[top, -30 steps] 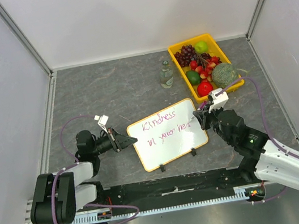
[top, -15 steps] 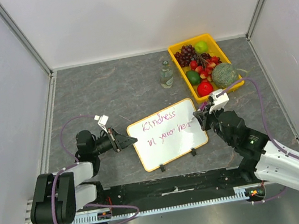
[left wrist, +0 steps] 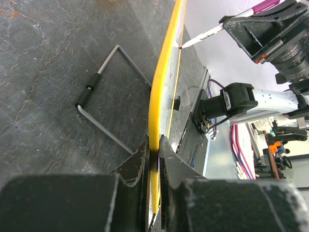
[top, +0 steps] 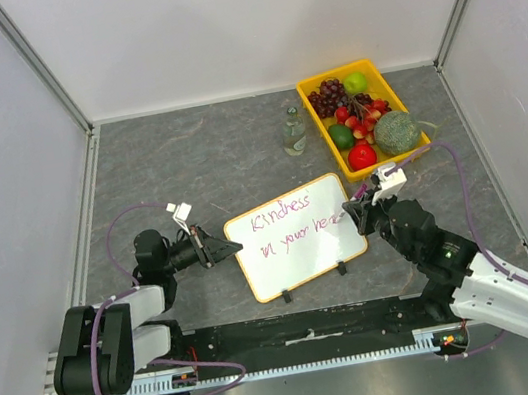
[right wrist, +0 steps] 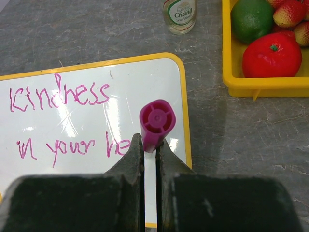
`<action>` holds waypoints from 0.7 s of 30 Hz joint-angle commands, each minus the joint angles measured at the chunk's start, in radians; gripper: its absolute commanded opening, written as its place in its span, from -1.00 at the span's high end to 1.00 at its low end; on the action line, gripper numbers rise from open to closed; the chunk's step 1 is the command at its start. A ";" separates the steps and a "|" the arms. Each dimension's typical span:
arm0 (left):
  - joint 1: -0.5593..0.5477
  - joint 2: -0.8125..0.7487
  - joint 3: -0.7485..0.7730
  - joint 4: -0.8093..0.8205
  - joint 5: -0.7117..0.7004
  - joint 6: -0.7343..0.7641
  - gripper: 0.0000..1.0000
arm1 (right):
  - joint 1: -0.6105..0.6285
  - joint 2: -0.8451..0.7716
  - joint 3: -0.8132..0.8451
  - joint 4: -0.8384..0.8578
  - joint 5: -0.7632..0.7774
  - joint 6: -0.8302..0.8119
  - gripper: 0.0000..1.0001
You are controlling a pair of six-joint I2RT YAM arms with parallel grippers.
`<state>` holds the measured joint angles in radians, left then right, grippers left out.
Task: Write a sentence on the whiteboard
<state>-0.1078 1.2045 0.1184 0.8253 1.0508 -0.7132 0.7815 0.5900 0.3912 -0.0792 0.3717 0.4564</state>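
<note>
on the whiteboard (right wrist: 140,79), sentence (right wrist: 58,94) "kindness in your he"; right end effector (right wrist: 150,145) grips marker (right wrist: 157,121), left end effector (left wrist: 153,145) grips rim (left wrist: 161,92).

You have a dark grey, stone-veined table (top: 197,158), boxed in by plain white walls (top: 244,18) at the back and on both sides. Aluminium posts (top: 37,65) slant down the two back corners. Along your near edge a black strip (top: 305,322) lies beside a slotted metal rail (top: 301,358), and the light falls soft and even, casting only faint shadows.
</note>
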 commanded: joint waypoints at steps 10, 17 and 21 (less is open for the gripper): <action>-0.001 0.009 0.009 -0.003 -0.011 0.014 0.96 | -0.002 0.039 0.035 0.027 0.081 -0.025 1.00; -0.001 0.009 0.009 -0.003 -0.011 0.014 0.96 | -0.002 0.068 0.060 0.062 0.104 -0.032 1.00; -0.001 0.010 0.009 -0.002 -0.011 0.014 0.96 | -0.004 0.068 0.063 0.072 0.111 -0.027 1.00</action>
<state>-0.1078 1.2045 0.1188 0.8253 1.0523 -0.7139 0.7815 0.6506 0.4179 -0.0383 0.4263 0.4480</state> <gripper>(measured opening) 0.127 0.066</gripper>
